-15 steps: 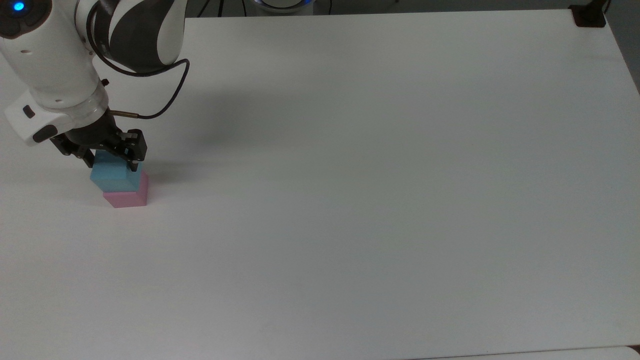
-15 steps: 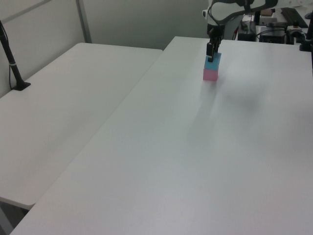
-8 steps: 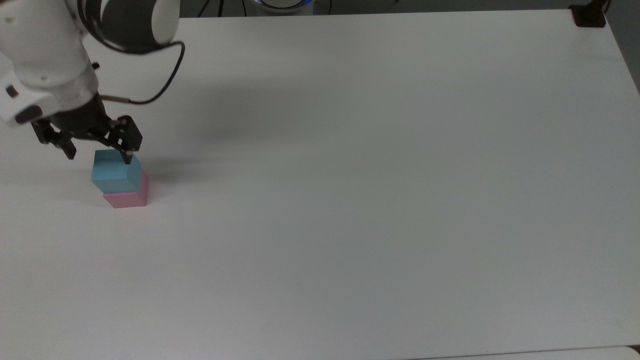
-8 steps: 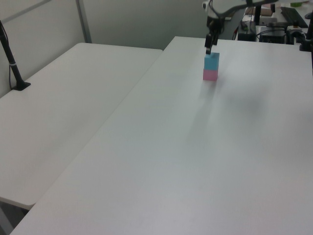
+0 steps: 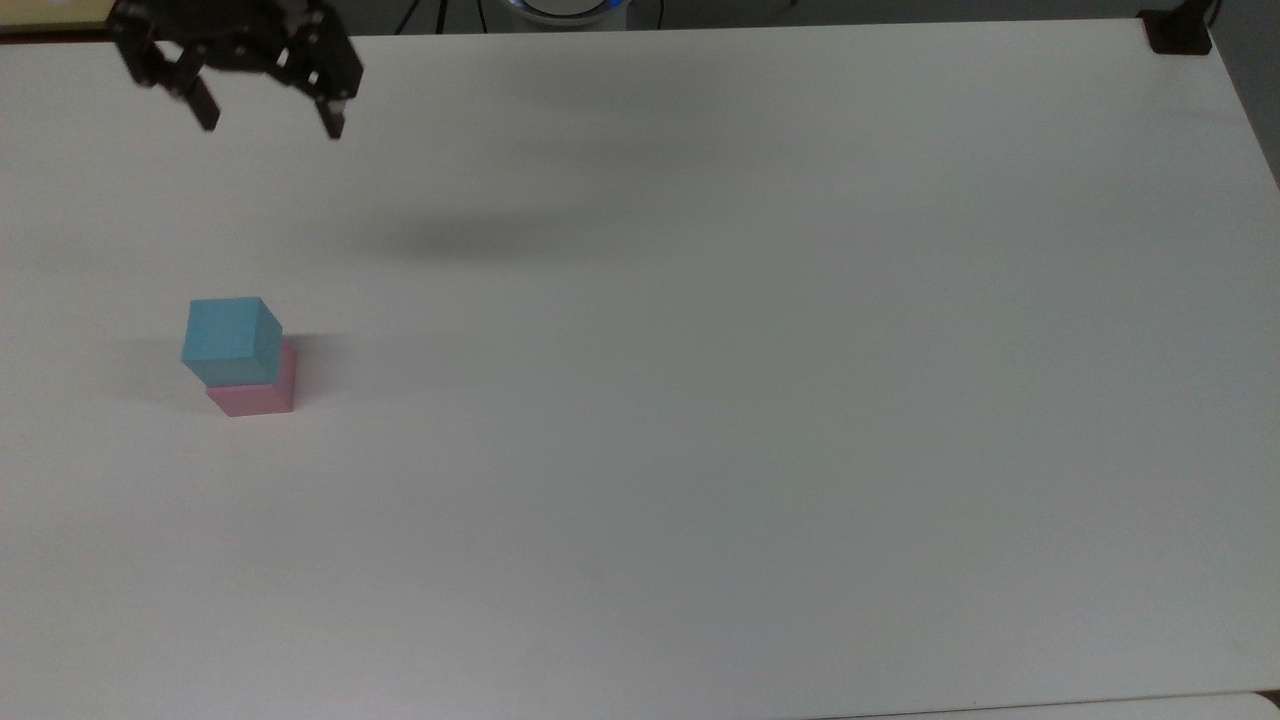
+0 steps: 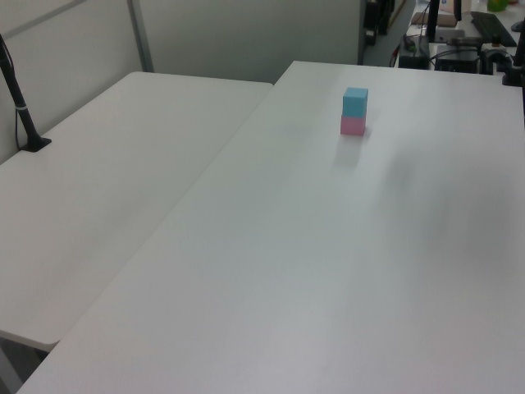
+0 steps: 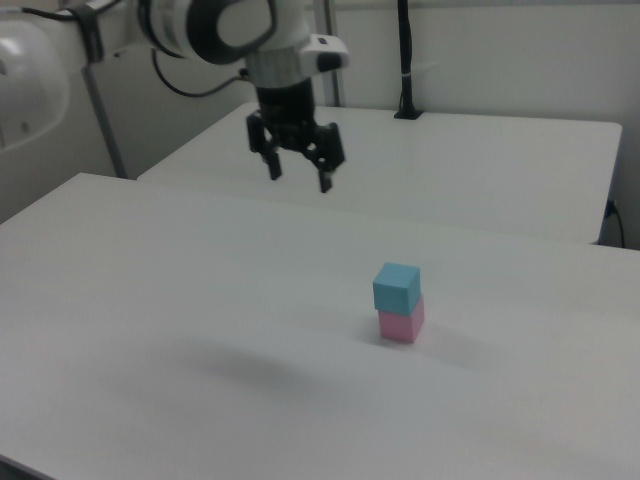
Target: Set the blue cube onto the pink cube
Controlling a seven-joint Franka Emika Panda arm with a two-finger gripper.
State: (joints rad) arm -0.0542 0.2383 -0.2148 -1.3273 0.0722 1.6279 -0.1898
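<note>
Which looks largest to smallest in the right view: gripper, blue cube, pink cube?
1. The gripper, open and raised, looks largest.
2. The blue cube.
3. The pink cube: looks smallest only because the blue cube sits on it, hiding its top; their true sizes seem alike.

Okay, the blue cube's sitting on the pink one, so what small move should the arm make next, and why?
Probably none beyond holding clear: the blue cube rests on the pink cube, slightly offset but steady, and the end effector hangs open, well above and apart.

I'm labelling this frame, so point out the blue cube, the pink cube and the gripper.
blue cube (image 5: pixel 225 330), top view, its top face.
pink cube (image 5: pixel 252 399), top view, its front face.
gripper (image 7: pixel 298 178), right view, midway between its open fingertips.
</note>
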